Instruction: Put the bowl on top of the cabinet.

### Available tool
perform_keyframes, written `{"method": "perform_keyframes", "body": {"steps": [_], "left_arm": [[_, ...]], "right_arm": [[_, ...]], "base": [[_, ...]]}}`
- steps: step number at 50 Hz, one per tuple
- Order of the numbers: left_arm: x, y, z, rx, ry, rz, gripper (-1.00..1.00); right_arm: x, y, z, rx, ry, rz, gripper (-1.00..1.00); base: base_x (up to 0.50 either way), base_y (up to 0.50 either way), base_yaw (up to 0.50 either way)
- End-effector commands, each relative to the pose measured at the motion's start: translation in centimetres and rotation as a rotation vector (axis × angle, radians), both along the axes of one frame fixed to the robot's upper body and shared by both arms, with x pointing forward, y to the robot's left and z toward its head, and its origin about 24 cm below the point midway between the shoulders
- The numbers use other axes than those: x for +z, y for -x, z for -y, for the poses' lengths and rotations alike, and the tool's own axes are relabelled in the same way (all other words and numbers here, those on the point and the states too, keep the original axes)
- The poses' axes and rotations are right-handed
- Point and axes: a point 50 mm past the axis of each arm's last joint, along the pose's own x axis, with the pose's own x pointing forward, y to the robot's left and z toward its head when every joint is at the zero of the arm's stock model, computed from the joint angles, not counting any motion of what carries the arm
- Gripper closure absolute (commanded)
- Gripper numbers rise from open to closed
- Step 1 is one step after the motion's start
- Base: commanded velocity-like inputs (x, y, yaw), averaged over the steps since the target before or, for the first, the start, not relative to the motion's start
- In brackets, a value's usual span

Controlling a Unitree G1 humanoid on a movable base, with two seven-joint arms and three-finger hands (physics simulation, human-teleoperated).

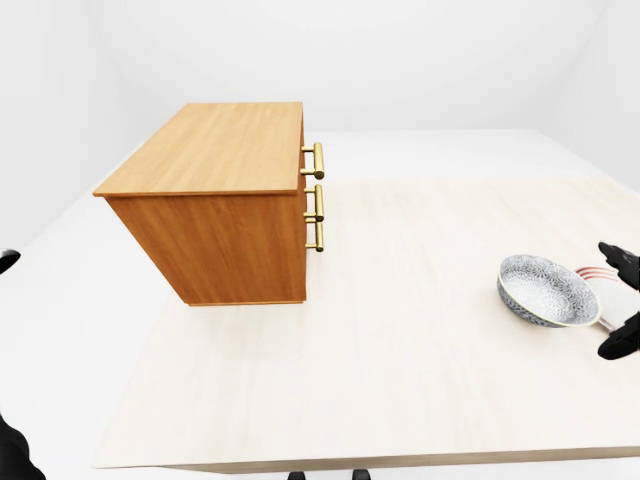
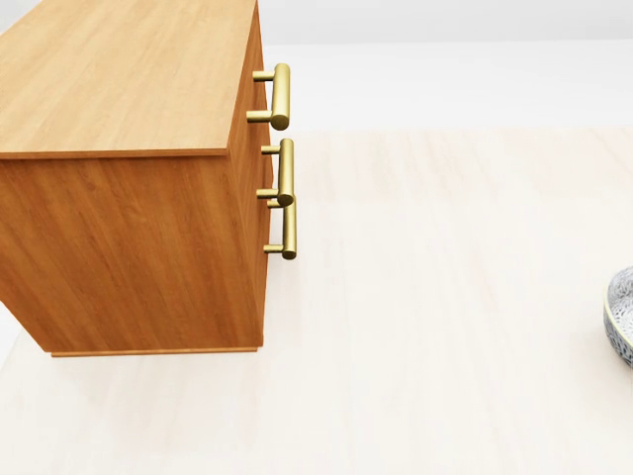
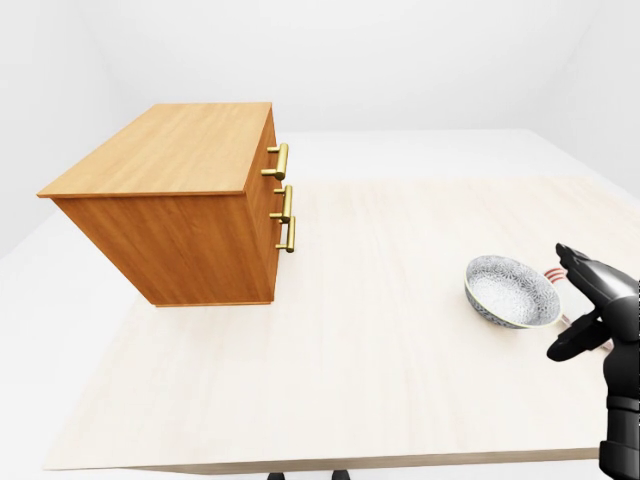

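Currently bowl overlaps striped plate; cabinet well apart.

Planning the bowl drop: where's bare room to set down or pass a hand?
Cabinet top: wholly bare. Table: wide bare stretch between the cabinet handles and the bowl. Crowded only at right: bowl with right robot hand open beside it.

1. You are working in a simulated test space, with plain white walls closing round.
2. You are facing a pale wood-grain tabletop carrying an orange-brown wooden cabinet with brass handles.
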Motion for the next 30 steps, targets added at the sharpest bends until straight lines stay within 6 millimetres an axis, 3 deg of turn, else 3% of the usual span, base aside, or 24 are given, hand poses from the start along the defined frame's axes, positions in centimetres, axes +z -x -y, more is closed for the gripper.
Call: {"method": "perform_keyframes", "body": {"steps": [1,17,30], "left_arm": [[0.0,0.0,0.0,-0.001,-0.001,0.001,-1.00],[0.0,0.0,0.1,-0.001,-0.002,-0.001,-1.00],[0.0,0.0,0.0,-0.001,0.000,0.000,-1.00]], "right_arm": [[-1.8,0.5,0.5,-0.037,-0.027,-0.100,-1.00],[-3.4,-0.6,-0.6,-0.008,-0.032,-0.131,-1.00],[-2.8,-1.9,-2.2,0.051,-0.002,-0.152,-1.00]], "base": [[0.00,0.00,0.00],[0.00,0.00,0.00],[0.00,0.00,0.00]]}}
